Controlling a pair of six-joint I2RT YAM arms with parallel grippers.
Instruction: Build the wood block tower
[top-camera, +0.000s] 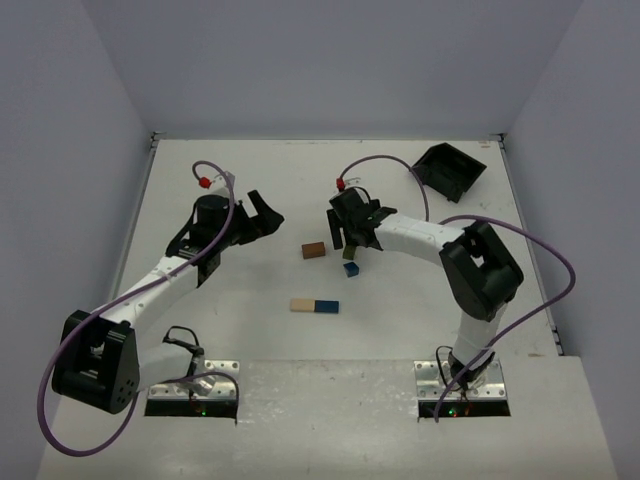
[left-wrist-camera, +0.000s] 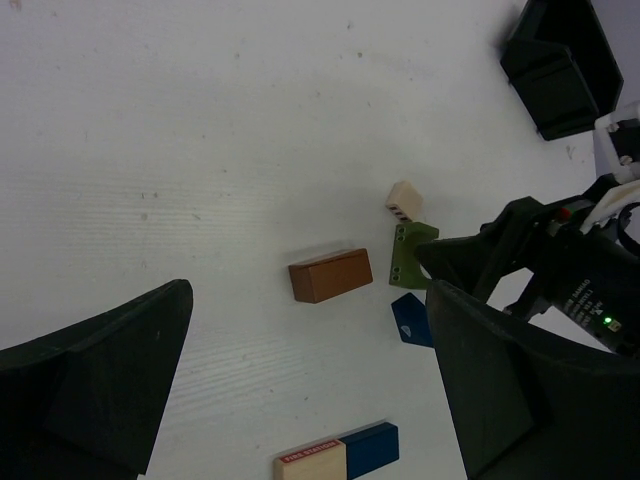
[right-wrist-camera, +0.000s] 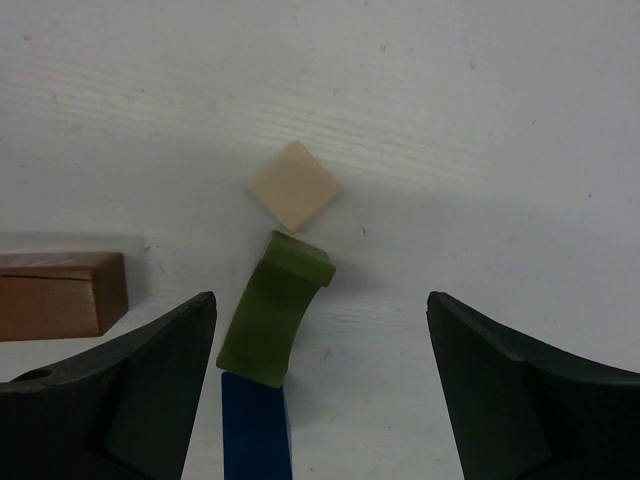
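The wood blocks lie loose at the table's middle. A reddish brown block (top-camera: 314, 250) lies flat. An olive green arch block (right-wrist-camera: 275, 310) lies between a small pale tan block (right-wrist-camera: 295, 186) and a dark blue block (right-wrist-camera: 255, 430), touching or overlapping the blue one. A long tan-and-blue block (top-camera: 314, 305) lies apart, nearer the arms. My right gripper (top-camera: 352, 240) is open and empty above the olive block, which sits near its left finger (right-wrist-camera: 120, 390). My left gripper (top-camera: 268, 213) is open and empty, left of the brown block (left-wrist-camera: 330, 275).
A black plastic bin (top-camera: 450, 168) sits tipped at the back right, also in the left wrist view (left-wrist-camera: 560, 60). The right arm (left-wrist-camera: 570, 280) shows at the right of the left wrist view. Grey walls enclose the white table (top-camera: 250, 170).
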